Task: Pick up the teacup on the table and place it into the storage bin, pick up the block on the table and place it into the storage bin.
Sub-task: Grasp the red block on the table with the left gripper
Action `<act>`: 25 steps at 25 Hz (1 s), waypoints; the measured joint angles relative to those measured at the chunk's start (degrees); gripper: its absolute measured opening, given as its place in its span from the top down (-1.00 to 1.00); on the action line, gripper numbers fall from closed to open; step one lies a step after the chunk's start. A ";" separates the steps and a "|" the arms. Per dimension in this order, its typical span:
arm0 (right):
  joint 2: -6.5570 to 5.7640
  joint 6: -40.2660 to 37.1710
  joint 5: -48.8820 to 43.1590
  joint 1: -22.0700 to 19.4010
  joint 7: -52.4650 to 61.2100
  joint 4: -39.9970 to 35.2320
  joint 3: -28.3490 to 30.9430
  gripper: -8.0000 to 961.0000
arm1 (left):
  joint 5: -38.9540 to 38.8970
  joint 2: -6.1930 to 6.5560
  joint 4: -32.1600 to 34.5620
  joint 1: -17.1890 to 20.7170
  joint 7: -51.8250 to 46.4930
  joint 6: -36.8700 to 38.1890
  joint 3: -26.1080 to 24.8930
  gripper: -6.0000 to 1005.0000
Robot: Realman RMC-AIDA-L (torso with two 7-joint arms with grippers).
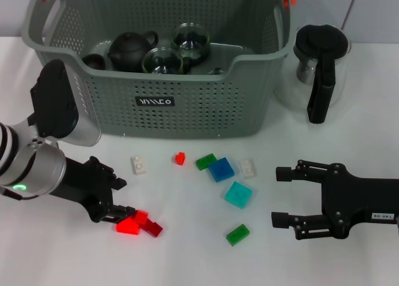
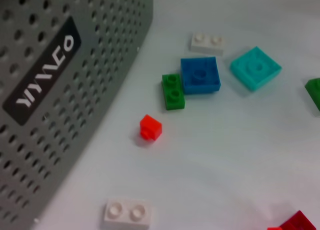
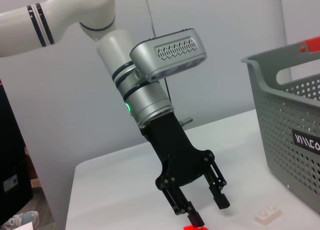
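Nearest the robot on the white table (image 1: 187, 255), the left gripper (image 1: 124, 206) is low over the surface with its fingers spread apart, and a cluster of red blocks (image 1: 138, 224) lies right at its fingertips; whether the fingers touch the blocks cannot be told from the head view, though the right wrist view shows the left gripper (image 3: 207, 210) with a gap between its two fingers and a sliver of red just beneath one tip. On the other side, the right gripper (image 1: 282, 196) is raised above the table with its jaws wide apart and nothing between them. Between the two grippers a small green block (image 1: 237, 234) lies closest to the robot, then a teal square block (image 1: 239, 194), a blue block (image 1: 221, 169) touching a green two-stud block (image 1: 206, 161), a white block (image 1: 249, 167) just beside the blue one, a tiny red block (image 1: 180, 158) and another white two-stud block (image 1: 139, 165) nearer the left arm. Behind them stands the storage bin (image 1: 206, 108), its black label facing the robot, holding a dark teapot (image 1: 132, 49), a small dark teacup (image 1: 95, 61) at the teapot's left, and two clear glass cups (image 1: 163, 61). A glass pitcher with a black handle (image 1: 317, 71) stands on the table just beside the bin's right wall.
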 joint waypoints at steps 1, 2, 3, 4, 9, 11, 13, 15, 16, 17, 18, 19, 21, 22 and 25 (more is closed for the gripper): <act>0.00 0.00 0.00 0.00 0.00 0.00 0.00 -0.90 | -0.06 0.00 -0.15 -0.02 0.00 0.34 0.00 -0.08; -0.01 0.00 -0.01 -0.01 0.00 0.00 0.00 -0.90 | -0.13 0.00 -0.38 -0.05 0.05 1.01 -0.01 -0.07; -0.03 0.00 -0.01 -0.03 0.00 0.00 0.00 -0.90 | -0.31 0.00 -0.68 -0.06 0.15 1.85 -0.02 -0.07; -0.05 0.00 -0.01 -0.05 0.00 0.00 0.00 -0.90 | -0.63 0.00 -0.99 -0.06 0.34 2.74 -0.01 -0.07; -0.09 0.00 -0.01 -0.13 -0.26 0.00 0.00 -0.90 | -0.99 0.00 -1.31 0.06 0.62 5.31 0.39 -0.05; -0.09 0.00 -0.01 -0.13 -0.44 0.00 0.00 -0.91 | -0.85 0.00 -0.84 0.14 0.63 5.09 0.58 -0.05; -0.09 -0.01 -0.01 -0.14 -0.50 0.00 0.00 -0.91 | -0.82 0.00 -0.24 0.16 0.64 4.82 0.66 -0.04; -0.09 -0.06 -0.01 -0.13 -0.52 0.04 0.00 -0.90 | -0.74 0.00 0.27 0.06 0.64 4.73 0.67 -0.03; -0.09 -0.06 -0.01 -0.13 -0.52 0.04 0.00 -0.90 | -0.60 0.00 0.64 -0.04 0.64 4.59 0.68 -0.03; -0.09 -0.09 -0.01 -0.13 -0.53 0.07 0.00 -0.90 | -0.50 0.00 0.90 -0.08 0.64 4.38 0.68 -0.03; -0.09 -0.13 -0.01 -0.15 -0.53 0.07 0.00 -0.90 | -0.41 0.00 1.22 -0.11 0.66 4.10 0.72 -0.02; -0.09 -0.13 -0.01 -0.15 -0.53 0.07 0.00 -0.90 | -0.37 0.00 1.37 -0.14 0.66 3.91 0.72 -0.02; -0.09 -0.21 -0.01 -0.18 -0.53 0.09 0.00 -0.90 | -0.36 0.00 1.68 -0.17 0.66 3.49 0.79 -0.01; -0.08 -0.25 -0.01 -0.20 -0.53 0.09 0.00 -0.90 | -0.35 0.00 1.82 -0.17 0.66 3.15 0.90 -0.01; -0.09 -0.36 -0.01 -0.21 -0.53 0.09 0.00 -0.90 | -0.34 0.00 2.00 0.03 0.55 2.20 1.52 0.00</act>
